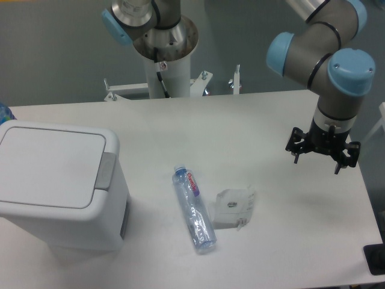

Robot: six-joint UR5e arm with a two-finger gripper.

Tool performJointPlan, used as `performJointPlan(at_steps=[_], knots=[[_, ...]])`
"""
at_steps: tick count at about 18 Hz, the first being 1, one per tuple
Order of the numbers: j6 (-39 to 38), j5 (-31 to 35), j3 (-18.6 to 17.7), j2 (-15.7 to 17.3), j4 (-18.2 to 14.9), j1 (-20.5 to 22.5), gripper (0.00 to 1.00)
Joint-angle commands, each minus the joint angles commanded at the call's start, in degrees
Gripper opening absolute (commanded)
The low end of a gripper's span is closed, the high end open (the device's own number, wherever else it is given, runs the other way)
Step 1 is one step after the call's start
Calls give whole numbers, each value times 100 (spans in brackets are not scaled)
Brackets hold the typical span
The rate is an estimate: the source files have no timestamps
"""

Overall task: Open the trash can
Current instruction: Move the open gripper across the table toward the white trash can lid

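Note:
The trash can (57, 186) is a large white boxy bin standing at the left of the table. Its flat lid (51, 165) lies shut. The grey push-button tab (107, 171) sits on the rim at the lid's right edge. My gripper (317, 162) hangs over the right side of the table, far from the bin, pointing down. Its black fingers (296, 158) are spread apart and hold nothing.
A clear plastic bottle with a blue cap (194, 209) lies on the table right of the bin. A crumpled white packet (233, 209) lies beside the bottle. The arm's white base column (165, 60) stands at the back. A black object (376, 259) sits at the table's right front corner.

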Motion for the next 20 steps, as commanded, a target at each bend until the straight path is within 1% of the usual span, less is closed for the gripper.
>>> performJointPlan(at_steps=[5,8,9,12,15,16,18,20], knots=[[0,-105,-9,35,0,-35,100],[35,-377,-9,79,44,-35,100],[9,-404,-61,97,44,-61,100],[-78,-439,-272,140,210,-132,100],[-841,-947,-325,281,220,-176,100],[-1192,-1062,-325,281,228,-289,100],[-1799,-1099,-316,273,246,-491,100],[-2012,-1212,-316,264,386,-536,100]])
